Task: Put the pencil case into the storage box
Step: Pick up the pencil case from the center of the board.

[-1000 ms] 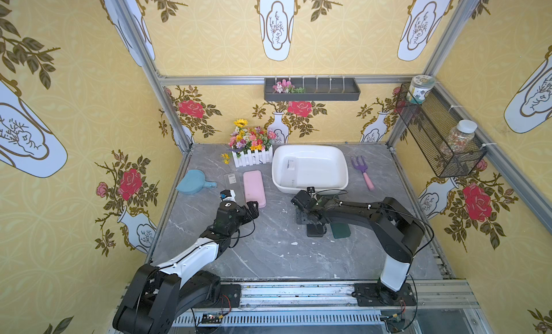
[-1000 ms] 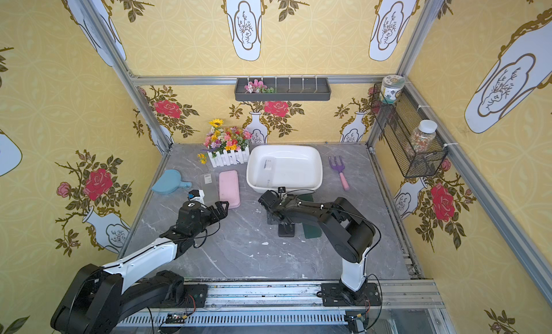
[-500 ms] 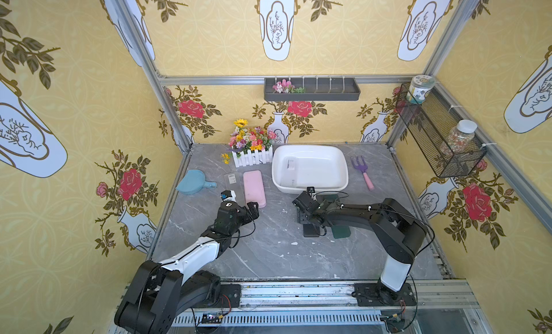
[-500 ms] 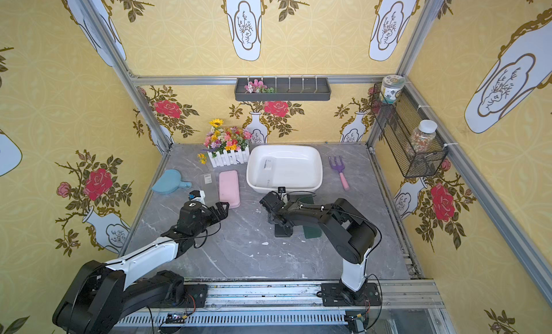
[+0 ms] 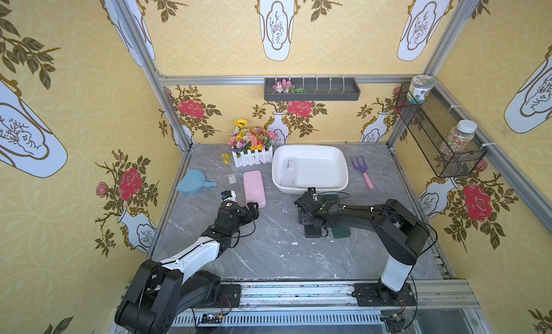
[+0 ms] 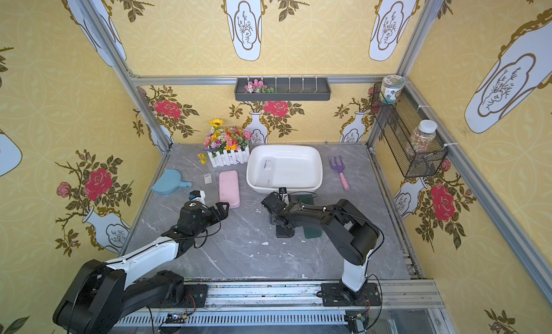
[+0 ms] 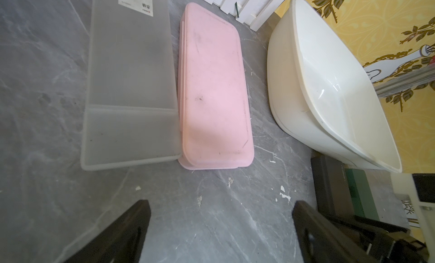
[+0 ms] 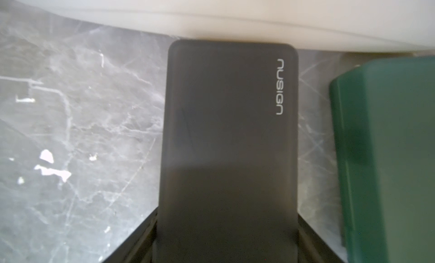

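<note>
The box (image 5: 319, 168) stands at the back of the table (image 5: 268, 252). A clear case lies in it.

The dark case (image 5: 313, 231) lies flat on the table just in front of the box, and the green case (image 5: 342, 232) lies just beside it. In both top views the right claw (image 5: 309, 217) and its arm cover most of the dark case, so the grip is hidden there. The right wrist view shows it: the two fingers (image 8: 150, 226) press on the long sides of the dark case (image 8: 226, 132), so the claw is closed on it. Only this view shows the word "nusign" on the lid. The far end of the case reaches the wall of the box (image 8: 235, 15); whether they touch, I cannot tell.

The pink case (image 5: 254, 187) lies beside the box, on the left arm's side. The other clear case (image 5: 231, 180) is faint in a top view. The left wrist view shows it plainly (image 7: 129, 85), touching the pink case (image 7: 211, 92) on the side away from the box. The left claw (image 7: 221, 203) is wide open with nothing between its fingers, near the pink case's end farthest from the back wall.
</note>
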Controlling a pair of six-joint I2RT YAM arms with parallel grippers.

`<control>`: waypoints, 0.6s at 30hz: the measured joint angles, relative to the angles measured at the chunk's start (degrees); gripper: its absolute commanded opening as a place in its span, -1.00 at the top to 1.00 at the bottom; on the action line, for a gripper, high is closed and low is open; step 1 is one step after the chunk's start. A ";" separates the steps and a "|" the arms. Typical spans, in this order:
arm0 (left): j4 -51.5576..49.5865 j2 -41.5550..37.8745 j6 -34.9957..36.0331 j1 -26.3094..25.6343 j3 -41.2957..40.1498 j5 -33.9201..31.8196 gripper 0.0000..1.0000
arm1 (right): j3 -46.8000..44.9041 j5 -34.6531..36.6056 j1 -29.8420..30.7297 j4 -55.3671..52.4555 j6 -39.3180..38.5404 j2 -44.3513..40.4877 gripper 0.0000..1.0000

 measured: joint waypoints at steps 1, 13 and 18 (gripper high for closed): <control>0.00 0.07 0.00 0.00 0.00 0.00 -1.00 | 0.26 0.00 0.24 -0.81 -0.15 -0.09 -0.38; 0.02 0.00 0.00 -0.02 0.00 -0.02 -1.00 | 9.35 -0.07 5.33 -11.04 -2.58 -0.98 -0.43; 0.00 -0.59 0.00 0.00 -0.15 -0.13 -1.00 | 12.96 -0.07 5.64 -13.62 -4.09 -2.62 -0.43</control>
